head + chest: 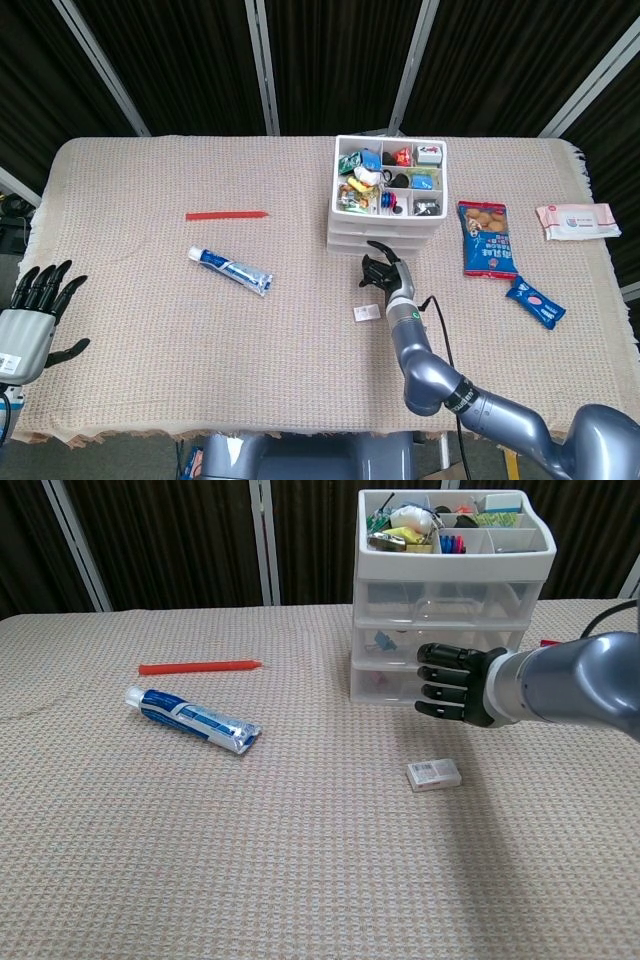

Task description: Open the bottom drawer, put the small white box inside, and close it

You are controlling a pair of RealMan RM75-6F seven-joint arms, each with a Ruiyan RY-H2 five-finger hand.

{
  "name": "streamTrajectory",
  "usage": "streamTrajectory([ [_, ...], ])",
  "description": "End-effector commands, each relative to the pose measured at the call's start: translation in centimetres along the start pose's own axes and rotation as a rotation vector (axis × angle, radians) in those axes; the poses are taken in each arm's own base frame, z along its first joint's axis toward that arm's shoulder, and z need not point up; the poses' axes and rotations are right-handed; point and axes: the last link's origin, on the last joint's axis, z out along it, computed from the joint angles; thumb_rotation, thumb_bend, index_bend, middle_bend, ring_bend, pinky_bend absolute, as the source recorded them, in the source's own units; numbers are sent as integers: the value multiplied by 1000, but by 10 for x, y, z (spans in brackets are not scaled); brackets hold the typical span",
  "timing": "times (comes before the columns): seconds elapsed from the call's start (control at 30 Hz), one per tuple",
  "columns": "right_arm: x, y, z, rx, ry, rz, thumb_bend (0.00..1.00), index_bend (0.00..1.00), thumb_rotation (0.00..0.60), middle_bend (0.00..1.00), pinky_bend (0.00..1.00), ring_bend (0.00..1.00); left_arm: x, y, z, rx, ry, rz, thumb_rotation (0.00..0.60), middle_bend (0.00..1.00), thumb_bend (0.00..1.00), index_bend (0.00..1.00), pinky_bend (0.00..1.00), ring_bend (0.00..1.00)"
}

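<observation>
the right hand (455, 684) – empty, fingers partly curled – hangs just in front of the bottom drawer (385, 685), the small white box (433, 774) lying flat beside it – far nearer than the idle, open-fingered left hand (35, 310).

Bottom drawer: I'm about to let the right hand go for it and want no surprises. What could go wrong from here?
The right hand is in front of the closed bottom drawer, holding nothing; the light drawer unit might slide or tip if pulled, spilling the items in its top tray. The small white box lies just below the hand, so the arm might knock it aside while pulling back.
</observation>
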Motion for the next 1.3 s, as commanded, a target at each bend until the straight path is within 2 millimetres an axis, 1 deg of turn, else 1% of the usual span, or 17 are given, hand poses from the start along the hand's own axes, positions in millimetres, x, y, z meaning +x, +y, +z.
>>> streamTrajectory([
  [0.03, -3, 0, 3, -8, 1, 19, 479, 283, 600, 773, 642, 730, 0, 0, 0, 0, 0, -1, 600, 0, 108, 131, 0, 0],
  [0.2, -11, 0, 7, -15, -3, 29, 484, 311, 600, 774, 642, 730, 0, 0, 0, 2, -1, -6, 600, 0, 108, 131, 0, 0],
  [0.37, -19, 1, 9, -21, -14, 24, 493, 379, 600, 774, 642, 729, 0, 0, 1, 1, -5, -9, 600, 0, 109, 131, 0, 0],
  [0.47, -23, 2, 9, -26, -17, 20, 494, 403, 600, 773, 642, 730, 1, 0, 1, 1, -5, -12, 600, 0, 109, 131, 0, 0],
  [0.7, -28, 5, 10, -39, -21, 14, 494, 421, 600, 773, 642, 729, 1, -1, 1, 2, -8, -18, 600, 0, 109, 132, 0, 0],
  [0.87, -30, 9, 5, -53, -40, 9, 494, 426, 600, 773, 642, 729, 1, -1, 1, 3, -11, -18, 600, 0, 109, 132, 0, 0],
  [1.03, -28, 14, -2, -63, -47, 5, 495, 435, 600, 773, 642, 729, 0, 0, 0, 7, -14, -23, 600, 0, 108, 133, 0, 0],
  [1.3, -23, 25, -21, -84, -90, -9, 495, 432, 600, 774, 643, 727, 0, 1, 0, 10, -11, -17, 600, 0, 108, 135, 0, 0],
])
